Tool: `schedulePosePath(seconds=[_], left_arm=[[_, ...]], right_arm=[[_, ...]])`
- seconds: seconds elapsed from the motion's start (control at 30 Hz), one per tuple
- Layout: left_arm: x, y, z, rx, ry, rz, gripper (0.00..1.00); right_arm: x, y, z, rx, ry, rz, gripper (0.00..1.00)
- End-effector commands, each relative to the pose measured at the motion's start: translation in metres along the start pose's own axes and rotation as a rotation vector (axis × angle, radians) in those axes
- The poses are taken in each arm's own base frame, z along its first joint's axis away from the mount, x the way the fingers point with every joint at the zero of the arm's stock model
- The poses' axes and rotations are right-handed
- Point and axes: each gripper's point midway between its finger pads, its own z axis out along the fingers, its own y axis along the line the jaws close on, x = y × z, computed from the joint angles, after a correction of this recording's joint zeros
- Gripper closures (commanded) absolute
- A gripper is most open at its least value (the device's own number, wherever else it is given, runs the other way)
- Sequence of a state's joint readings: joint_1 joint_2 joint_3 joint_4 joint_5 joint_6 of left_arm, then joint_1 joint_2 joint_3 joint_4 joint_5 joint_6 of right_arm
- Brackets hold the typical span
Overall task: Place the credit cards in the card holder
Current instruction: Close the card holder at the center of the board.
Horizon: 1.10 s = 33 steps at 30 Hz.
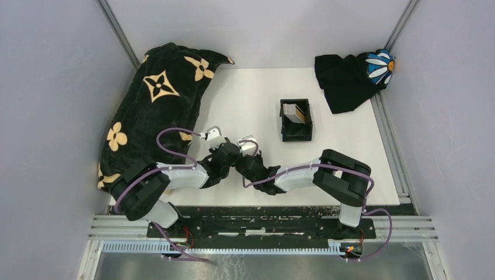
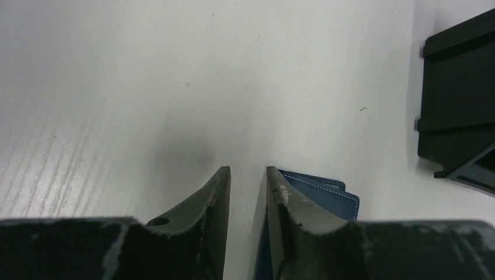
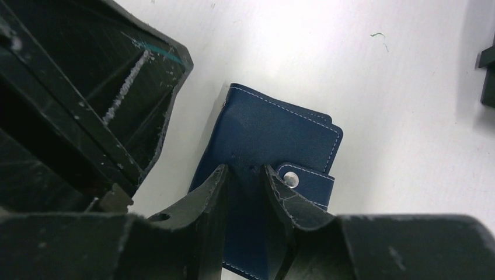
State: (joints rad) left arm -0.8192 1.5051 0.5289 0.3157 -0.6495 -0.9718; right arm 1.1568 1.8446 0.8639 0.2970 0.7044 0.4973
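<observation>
The card holder (image 3: pixel 274 131) is a navy-blue wallet lying flat on the white table, its snap tab (image 3: pixel 303 179) to the right. In the top view the arms hide it. My right gripper (image 3: pixel 244 170) is low over the wallet, its jaws a narrow gap apart with wallet surface showing between them. My left gripper (image 2: pixel 248 170) is just left of the wallet (image 2: pixel 327 195), its jaws slightly apart over bare table, the right finger at the wallet's edge. The credit cards (image 1: pixel 293 112) stand in the black tray (image 1: pixel 296 135). Both grippers meet at the table's near middle, left (image 1: pixel 232 154) and right (image 1: pixel 247 163).
The black tray also shows at the right edge of the left wrist view (image 2: pixel 461 105). A black cloth with tan flowers (image 1: pixel 154 111) covers the left side of the table. A black cloth and a daisy-patterned cap (image 1: pixel 356 76) lie at the back right corner.
</observation>
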Motion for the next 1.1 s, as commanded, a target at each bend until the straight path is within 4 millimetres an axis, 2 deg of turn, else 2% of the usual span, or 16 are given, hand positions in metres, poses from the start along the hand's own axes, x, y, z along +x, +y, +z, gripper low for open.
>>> schedulePosePath(seconds=[0.0,0.23,0.43,0.63,0.77,0.93,1.07], left_arm=[[-0.035,-0.025,-0.008,0.078,-0.110,-0.070,0.64],[-0.026,-0.013,-0.009,0.068,-0.093,-0.058,0.64],[-0.009,-0.010,-0.012,0.120,-0.043,-0.046,0.64],[-0.001,0.003,-0.019,0.126,-0.019,-0.063,0.64],[-0.004,0.019,-0.029,0.121,-0.041,-0.092,0.65],[-0.013,0.028,-0.043,0.148,-0.070,-0.140,0.68],[-0.012,0.032,-0.051,0.173,-0.063,-0.141,0.75]], right_arm=[[-0.001,0.025,-0.012,-0.121,0.062,-0.087,0.66],[-0.035,0.044,-0.017,-0.181,0.024,-0.082,0.66],[-0.056,0.042,-0.023,-0.162,0.012,-0.104,0.66],[-0.058,0.031,-0.029,-0.131,0.018,-0.115,0.65],[-0.066,0.026,-0.037,-0.133,-0.005,-0.100,0.65],[-0.075,0.016,-0.049,-0.124,-0.018,-0.092,0.66],[-0.068,0.005,-0.057,-0.101,0.011,-0.075,0.73]])
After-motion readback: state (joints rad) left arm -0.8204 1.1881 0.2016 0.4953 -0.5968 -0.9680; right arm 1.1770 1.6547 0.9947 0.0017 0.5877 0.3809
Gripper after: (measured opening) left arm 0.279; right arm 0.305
